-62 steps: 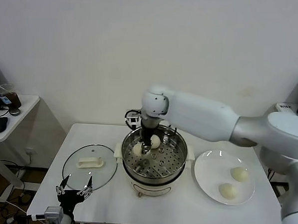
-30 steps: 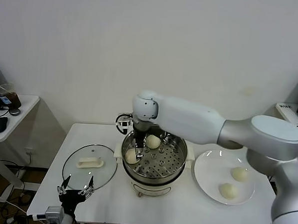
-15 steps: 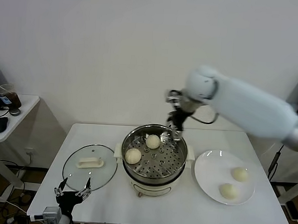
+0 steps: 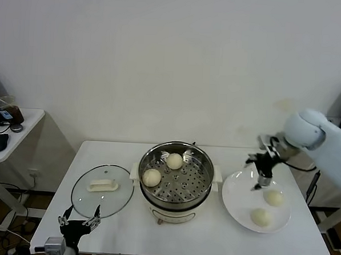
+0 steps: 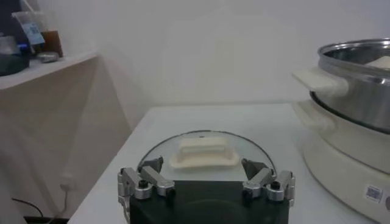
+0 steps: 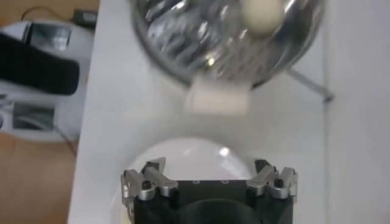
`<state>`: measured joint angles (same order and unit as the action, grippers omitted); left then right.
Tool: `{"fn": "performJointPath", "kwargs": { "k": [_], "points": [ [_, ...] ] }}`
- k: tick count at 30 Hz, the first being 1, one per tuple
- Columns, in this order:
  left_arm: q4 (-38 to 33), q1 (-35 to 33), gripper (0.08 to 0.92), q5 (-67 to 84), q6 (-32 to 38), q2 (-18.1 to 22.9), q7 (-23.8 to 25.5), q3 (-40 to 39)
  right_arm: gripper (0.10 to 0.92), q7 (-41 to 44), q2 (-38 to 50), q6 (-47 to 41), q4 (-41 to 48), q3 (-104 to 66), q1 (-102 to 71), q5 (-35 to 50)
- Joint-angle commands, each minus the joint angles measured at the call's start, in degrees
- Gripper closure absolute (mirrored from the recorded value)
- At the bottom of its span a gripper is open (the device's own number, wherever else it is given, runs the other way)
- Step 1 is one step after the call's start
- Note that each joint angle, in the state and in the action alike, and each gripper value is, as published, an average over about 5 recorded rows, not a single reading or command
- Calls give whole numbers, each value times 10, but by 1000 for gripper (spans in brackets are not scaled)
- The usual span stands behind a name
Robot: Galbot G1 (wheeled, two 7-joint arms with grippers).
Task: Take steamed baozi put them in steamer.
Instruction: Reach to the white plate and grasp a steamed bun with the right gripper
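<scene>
steamer (image 4: 176,182): mid table (image 4: 125,228), lid off, perforated tray showing
baozi in steamer: two; one (image 4: 175,161) toward the back, one (image 4: 152,177) at the robot's-left edge of the tray
baozi on plate: two; one (image 4: 274,197) farther back, one (image 4: 261,217) nearer the front
plate (image 4: 238,202): white, round, on the table just right of the steamer
right tool (image 4: 261,169): above the plate's back-left part, near the rear plate baozi, fingers spread, empty
left tool (image 4: 78,221): low at the table's front-left corner, just before the lid, fingers spread, empty
glass lid (image 4: 102,189): flat on the table left of the steamer, cream handle (image 4: 103,185) up
</scene>
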<state>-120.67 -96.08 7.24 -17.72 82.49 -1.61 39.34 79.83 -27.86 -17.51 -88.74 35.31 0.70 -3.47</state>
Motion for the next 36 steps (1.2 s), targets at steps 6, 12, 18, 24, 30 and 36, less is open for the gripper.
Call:
{"fn": "performJointPath", "kwargs": {
  "k": [6, 12, 18, 24, 30, 36],
  "points": [
    [4, -10, 177, -7, -1, 1, 2, 4, 203, 9, 13, 66, 44, -174, -232, -144],
    [6, -11, 177, -9, -1, 0, 2, 7, 203, 0, -24, 66, 80, -171, -238, -166],
    [9, -9, 177, -11, -1, 0, 3, 6, 203, -16, -54, 57, 86, -169, -237, -182],
    [10, -10, 177, -12, -1, -1, 3, 7, 203, -14, -74, 55, 97, -161, -234, -194],
    [11, -9, 177, -13, -1, -1, 3, 5, 203, -9, -77, 55, 99, -155, -237, -194],
    [13, -6, 177, -14, -2, 0, 3, 4, 203, -8, -78, 55, 102, -159, -247, -199]
  ]
}}
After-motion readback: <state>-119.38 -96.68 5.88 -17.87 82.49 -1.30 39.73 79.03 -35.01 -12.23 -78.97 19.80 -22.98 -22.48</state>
